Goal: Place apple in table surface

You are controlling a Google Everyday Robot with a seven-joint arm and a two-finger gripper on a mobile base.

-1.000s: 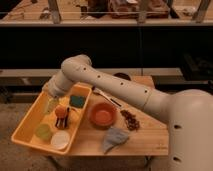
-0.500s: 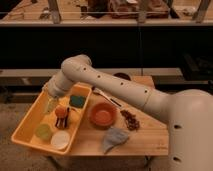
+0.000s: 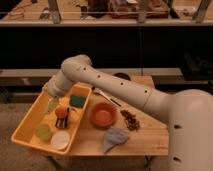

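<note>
Your gripper (image 3: 62, 119) is over the back-left end of the yellow bin (image 3: 29, 121), but you cannot tell from here whether or not the jaws are closed on the apple (image 3: 60, 112). The apple sits mid-bin, between the green sponge (image 3: 77, 101) toward the back and the pale green cup (image 3: 44, 131) and white dish (image 3: 60, 141) toward the front. It is still in the bin and not yet on the bench (image 3: 147, 136).

Over the last second nothing has visibly changed. The arm (image 3: 110, 90) holds the same bent pose over the back of the bench, the gripper has not risen, and the apple has not shifted. Whether or not you have the grasp yet, lift and transfer are both ahead, so the task is at an early stage.

Outside the bin, the orange bowl (image 3: 102, 115) stands just beside its right wall, with a grey cloth (image 3: 115, 138) in front of it and a small heap of brown bits (image 3: 131, 120) to its right. Bare planks show mostly along the right and front edges, so you will probably want to carry the apple past the bowl before setting it down. Watch that it clears the bin wall on the way out.
</note>
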